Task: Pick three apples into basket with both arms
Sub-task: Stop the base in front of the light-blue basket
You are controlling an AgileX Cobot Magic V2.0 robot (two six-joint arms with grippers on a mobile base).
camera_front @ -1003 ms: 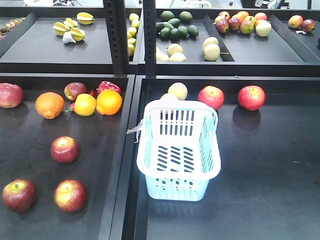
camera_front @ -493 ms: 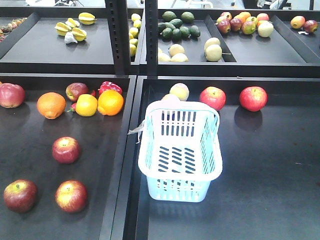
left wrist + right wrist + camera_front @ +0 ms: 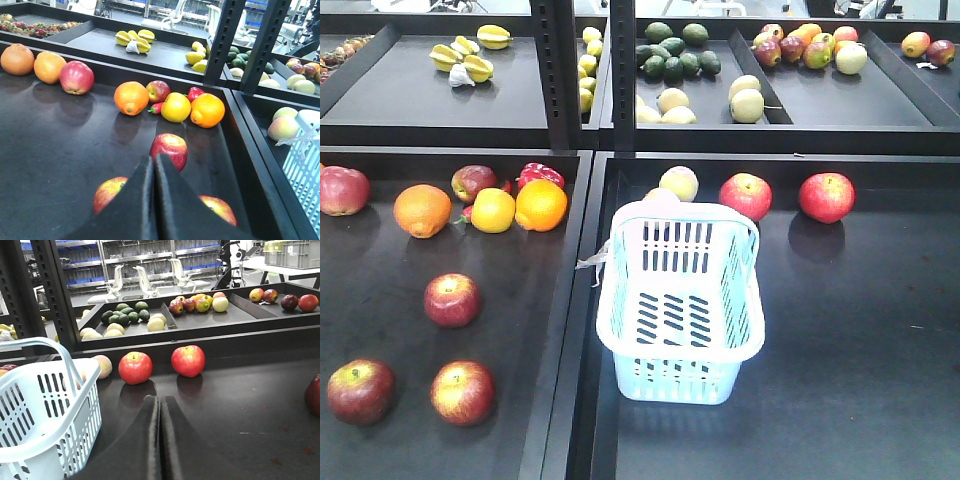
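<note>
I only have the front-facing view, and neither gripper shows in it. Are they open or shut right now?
Observer: Both shut. In its wrist view the left gripper has its jaws pressed together with nothing between them, and the right gripper looks the same.
Operator: What lies ahead of the left one?
Observer: A red apple sits just beyond its tips, apart from them.
Operator: Any fruit past my frame on the right?
Observer: Yes, a dark red fruit is cut off by the right wrist view's right edge. I can't tell whether it's an apple.
</note>
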